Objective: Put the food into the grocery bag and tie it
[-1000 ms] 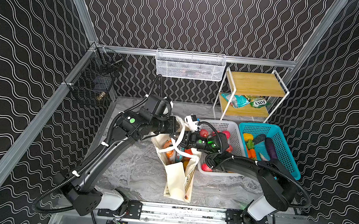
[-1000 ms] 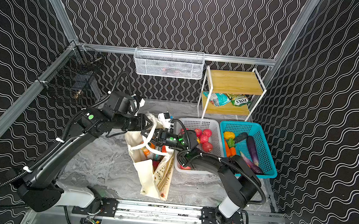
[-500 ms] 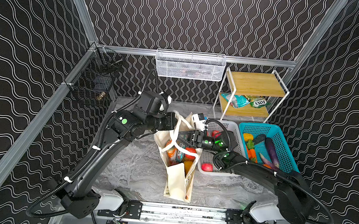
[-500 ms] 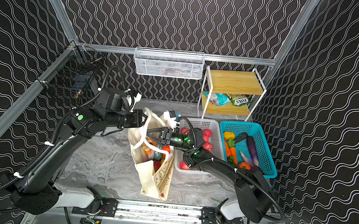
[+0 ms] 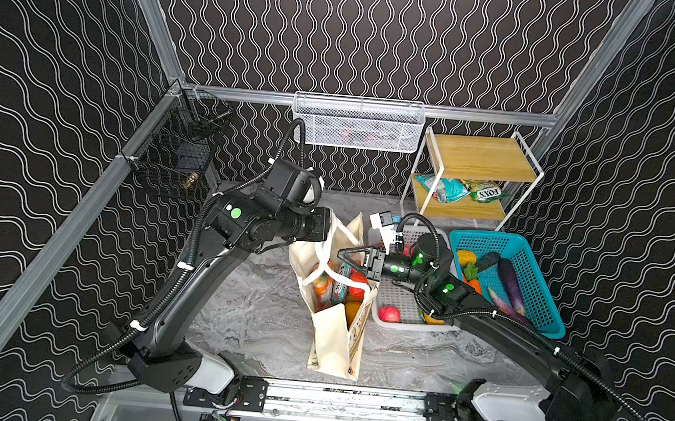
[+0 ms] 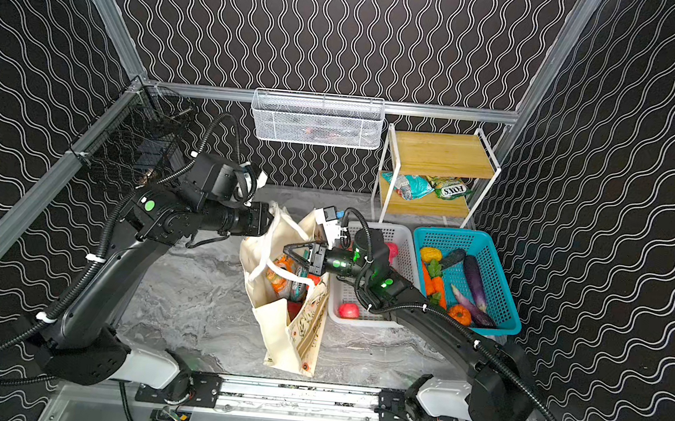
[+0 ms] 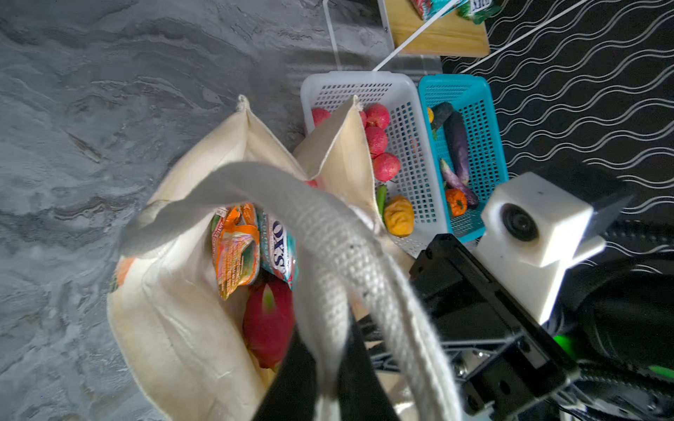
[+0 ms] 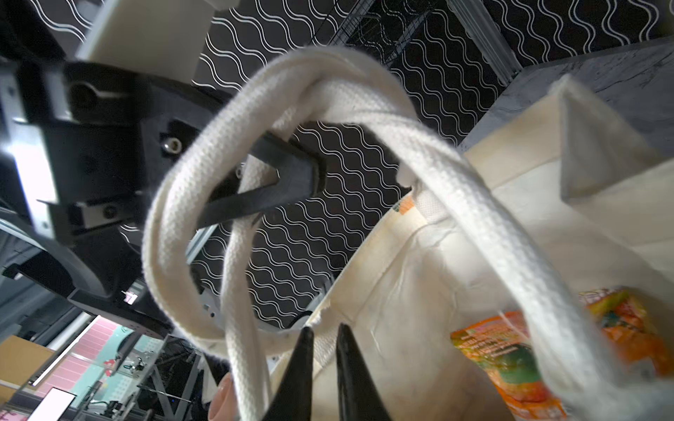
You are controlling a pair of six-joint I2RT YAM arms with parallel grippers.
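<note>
- The bag (image 5: 335, 336) stands upright in the middle of the grey table (image 5: 251, 316) with its mouth open. It is right beside the left wall of the white basket (image 5: 400, 326).
- Inside the bag, an orange snack packet (image 7: 235, 255) and a teal snack packet (image 7: 279, 251) lean side by side above a pink dragon fruit (image 7: 268, 320).
- The left claw (image 8: 312, 176) reaches in from the left at the bag's far rim. Its jaws are together, clamped on a handle (image 7: 328, 237) that loops up over the fingers.
- The right claw (image 8: 322, 339) comes from the right, above the bag's mouth. Its tips are almost together, with nothing between them.
- A red fruit (image 5: 389, 314) lies in the white basket.
- The teal basket (image 5: 492, 236), to the right of the white one, holds eggplants (image 5: 511, 283).
- More packets (image 5: 460, 189) lie on the rack (image 5: 478, 157) at the far right.
</note>
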